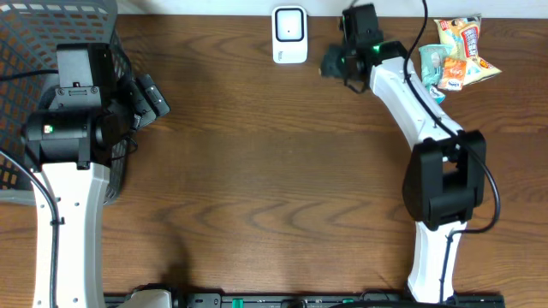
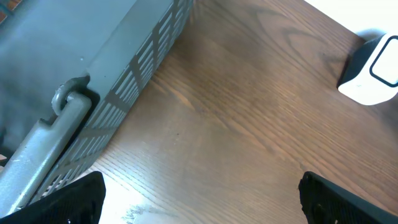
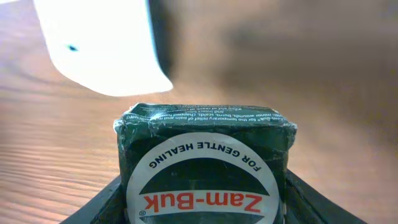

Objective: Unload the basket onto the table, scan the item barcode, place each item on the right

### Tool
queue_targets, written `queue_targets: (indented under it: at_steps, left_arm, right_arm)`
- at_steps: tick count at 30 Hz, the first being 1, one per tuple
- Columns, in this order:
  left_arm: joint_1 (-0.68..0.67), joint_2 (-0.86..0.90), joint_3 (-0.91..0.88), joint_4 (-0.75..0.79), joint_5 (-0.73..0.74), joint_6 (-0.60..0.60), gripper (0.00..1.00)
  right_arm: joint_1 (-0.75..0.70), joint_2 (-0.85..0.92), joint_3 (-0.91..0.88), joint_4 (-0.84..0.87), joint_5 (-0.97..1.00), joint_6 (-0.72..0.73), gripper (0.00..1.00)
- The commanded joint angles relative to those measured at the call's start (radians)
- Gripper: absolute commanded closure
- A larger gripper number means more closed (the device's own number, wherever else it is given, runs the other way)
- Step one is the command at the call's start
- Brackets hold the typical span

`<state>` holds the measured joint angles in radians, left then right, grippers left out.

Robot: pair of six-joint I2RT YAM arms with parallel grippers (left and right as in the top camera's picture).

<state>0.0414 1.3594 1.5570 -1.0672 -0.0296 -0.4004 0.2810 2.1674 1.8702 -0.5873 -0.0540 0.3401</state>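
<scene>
The right arm stretches from the near edge of the desk (image 1: 257, 171) to the far side. The right end effector (image 1: 341, 64) is closed partway around the dark green Zam-Buk box (image 3: 205, 162), just beside the white scanner (image 1: 289, 34). Snack packets (image 1: 458, 53) lie further right. The left end effector (image 1: 147, 99) is spread wide and empty beside the grey basket (image 1: 26, 34).

White arms (image 1: 68, 214), black joints (image 1: 441, 184), green lights (image 1: 49, 129)
</scene>
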Motion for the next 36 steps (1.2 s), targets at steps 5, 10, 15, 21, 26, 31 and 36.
queue_targets:
  at_steps: [5,10,15,21,26,31,36]
  left_arm:
    - [0.004,-0.006,0.000,-0.002,-0.005,-0.009,0.02]
    - [0.004,-0.006,0.000,-0.002,-0.005,-0.009,0.02]
    - [0.004,-0.006,0.000,-0.002,-0.005,-0.009,0.02]
    - [0.004,-0.006,0.000,-0.002,-0.005,-0.009,0.02]
    - [0.004,-0.006,0.000,-0.002,-0.005,-0.009,0.02]
    - [0.004,-0.006,0.000,-0.002,-0.005,-0.009,0.02]
    - [0.004,-0.006,0.000,-0.002,-0.005,-0.009,0.02]
  right_arm:
    - [0.070,-0.022,0.016,0.247,-0.005,-0.121,0.56]
    - [0.095,-0.018,0.016,0.422,-0.005,-0.121,0.60]
    - [0.100,0.021,0.016,0.564,-0.005,-0.158,0.61]
    - [0.101,0.110,0.016,0.766,-0.004,-0.154,0.63]
    - [0.104,0.203,0.016,0.916,-0.002,-0.155,0.63]
    - [0.105,0.257,0.016,0.982,0.015,-0.154,0.63]
    - [0.105,0.268,0.016,0.961,0.078,-0.154,0.63]
